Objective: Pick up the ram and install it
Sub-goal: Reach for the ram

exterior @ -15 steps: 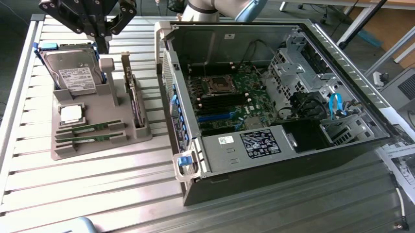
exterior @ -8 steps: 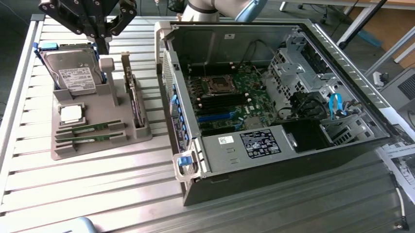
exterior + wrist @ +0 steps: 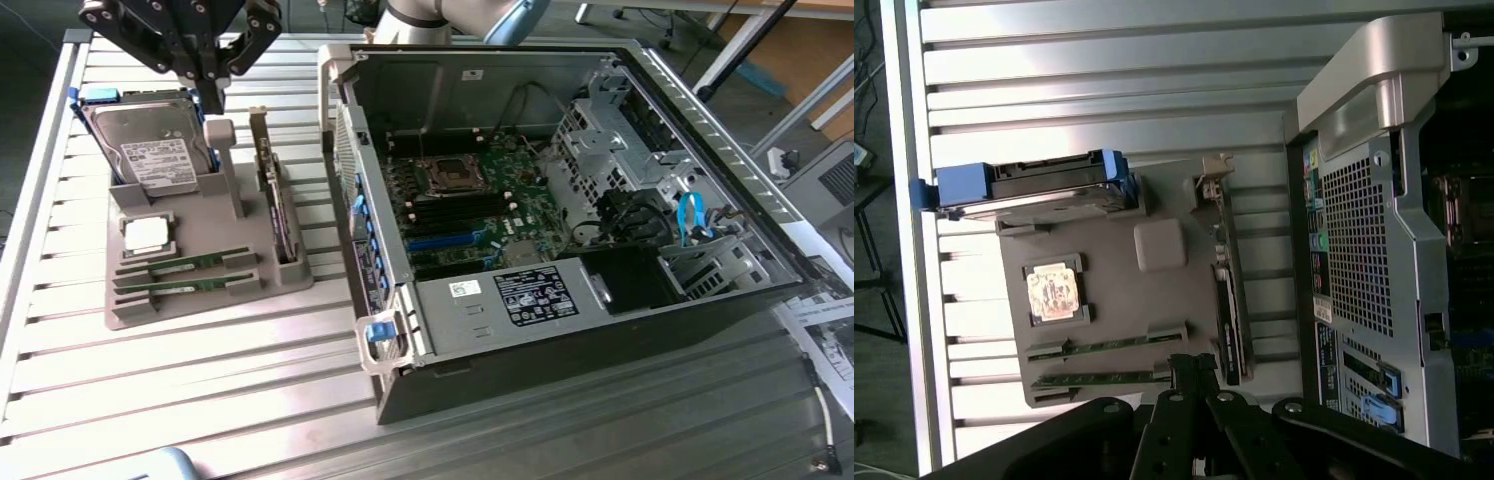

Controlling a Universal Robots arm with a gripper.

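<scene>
Two rams, thin green sticks, lie side by side in slots at the front of a grey holder (image 3: 200,308): one ram (image 3: 183,265) and a second ram (image 3: 187,286) next to it. In the wrist view they are the ram (image 3: 1109,343) and the second ram (image 3: 1099,378). My gripper (image 3: 210,80) hangs high above the holder's back end, over the hard drive, well apart from the rams. Its black fingers meet at a point, shut with nothing between them. In the wrist view the gripper (image 3: 1194,365) tips sit just past the rams' ends.
The holder also carries a hard drive (image 3: 154,145) in a blue frame, a square silver processor (image 3: 144,233) and an upright card (image 3: 274,200). An open computer case (image 3: 400,330) stands at the exterior view's right, with the motherboard's memory slots (image 3: 461,210) exposed.
</scene>
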